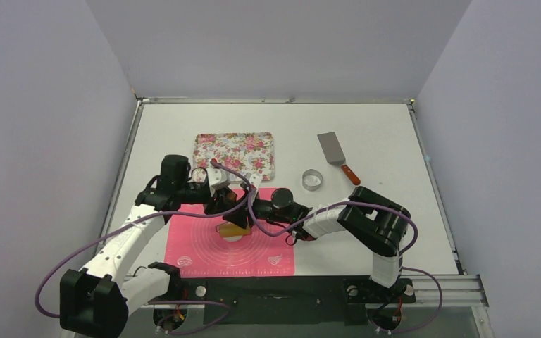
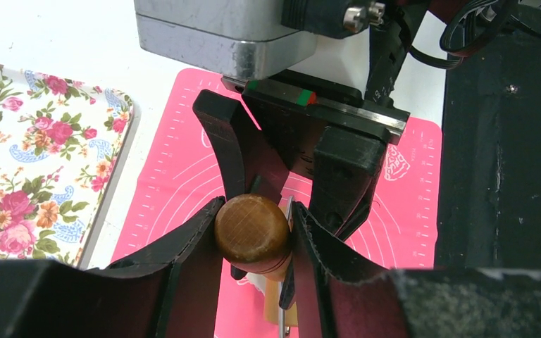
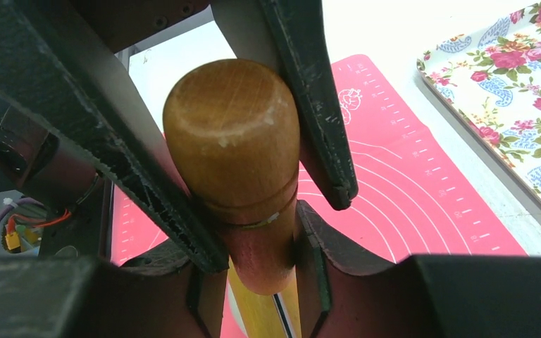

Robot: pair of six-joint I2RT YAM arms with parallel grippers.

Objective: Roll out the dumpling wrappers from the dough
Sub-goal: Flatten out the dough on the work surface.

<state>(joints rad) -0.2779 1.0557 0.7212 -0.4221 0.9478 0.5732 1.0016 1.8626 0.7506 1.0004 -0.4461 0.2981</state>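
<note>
A wooden roller [image 1: 232, 229] stands on the pink mat [image 1: 197, 250] with its handle upright. A flat white round of dough [image 1: 234, 239], a dumpling wrapper, peeks out from under it and is mostly hidden. My left gripper [image 2: 253, 215] is shut on the handle's round knob [image 2: 252, 232]. My right gripper [image 3: 260, 246] comes in from the other side and is shut on the handle's narrow neck [image 3: 264, 246] just below the knob. Seen from above, the left gripper [image 1: 227, 205] and right gripper [image 1: 255, 210] meet over the roller.
A floral tray [image 1: 234, 151] lies just behind the mat, to its left in the left wrist view [image 2: 28, 155]. A metal ring cutter [image 1: 313, 179] and a spatula [image 1: 334, 149] lie on the white table at the right rear.
</note>
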